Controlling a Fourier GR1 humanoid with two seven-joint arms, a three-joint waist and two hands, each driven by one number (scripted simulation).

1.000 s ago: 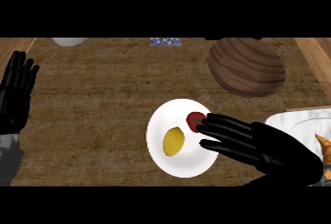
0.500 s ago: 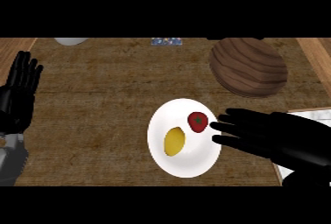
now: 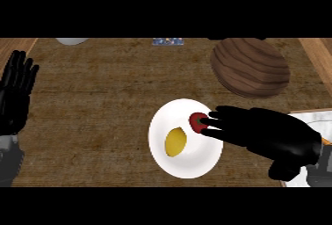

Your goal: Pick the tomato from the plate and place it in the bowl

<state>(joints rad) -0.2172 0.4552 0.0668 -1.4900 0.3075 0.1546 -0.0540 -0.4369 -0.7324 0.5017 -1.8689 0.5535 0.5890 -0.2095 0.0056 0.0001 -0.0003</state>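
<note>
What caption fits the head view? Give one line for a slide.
Right robot hand reaches the tomato on the plate; bowl waits beyond.

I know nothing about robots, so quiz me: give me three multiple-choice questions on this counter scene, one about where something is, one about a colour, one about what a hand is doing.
1. Where does the tomato lie?
A. in the wooden bowl
B. on the white plate
C. on the bare counter

2. What colour is the other item on the plate?
A. yellow
B. blue
C. purple

3. What is the right hand doing?
A. resting at the left edge
B. lifting the bowl
C. reaching to the tomato with its fingertips at it

Answers:
1 B: the tomato sits at the right side of the white plate, while the wooden bowl stands apart, up to the right.
2 A: a yellow fruit lies beside the tomato.
3 C: the right hand reaches across the plate's edge; the left hand rests open at the left.
</note>
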